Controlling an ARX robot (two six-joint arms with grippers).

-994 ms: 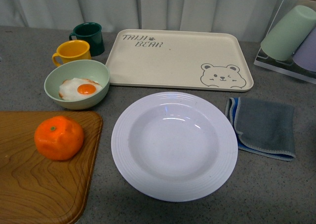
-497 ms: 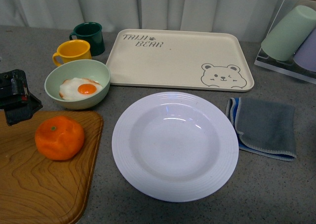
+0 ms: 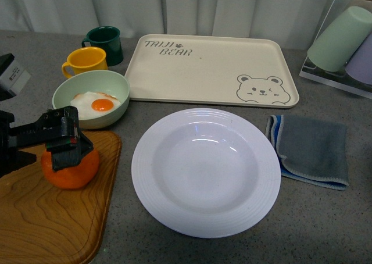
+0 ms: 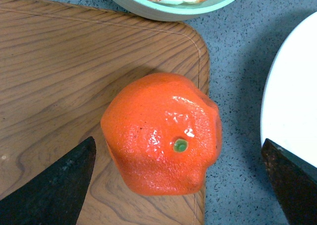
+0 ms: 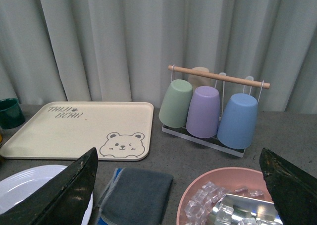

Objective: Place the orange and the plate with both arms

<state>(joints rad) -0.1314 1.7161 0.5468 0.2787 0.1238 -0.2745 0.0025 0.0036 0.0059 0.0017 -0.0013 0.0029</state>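
Note:
The orange (image 3: pixel 78 172) sits on a wooden board (image 3: pixel 52 217) at the front left, stem dot up. My left gripper (image 3: pixel 68 141) is open and hangs just above it, hiding its top in the front view. In the left wrist view the orange (image 4: pixel 148 136) lies between the two dark fingers (image 4: pixel 49 185), which stand apart from it on both sides. The white plate (image 3: pixel 206 171) lies empty at the table's middle, right of the board. My right gripper (image 5: pixel 178 155) is open and empty, out of the front view, with the plate's edge (image 5: pixel 25 183) at its side.
A pale green bowl (image 3: pixel 122 92) holding a fried egg touches the board's far edge. Behind it stand a yellow mug (image 3: pixel 86 60) and a dark green mug (image 3: pixel 104 43). A cream bear tray (image 3: pixel 209 66), grey cloth (image 3: pixel 311 147), cup rack (image 3: pixel 343 40) and pink ice bowl (image 5: pixel 188 191) lie beyond.
My left gripper has come in from the left edge and moved right, over the orange. The orange, plate and other things have not moved.

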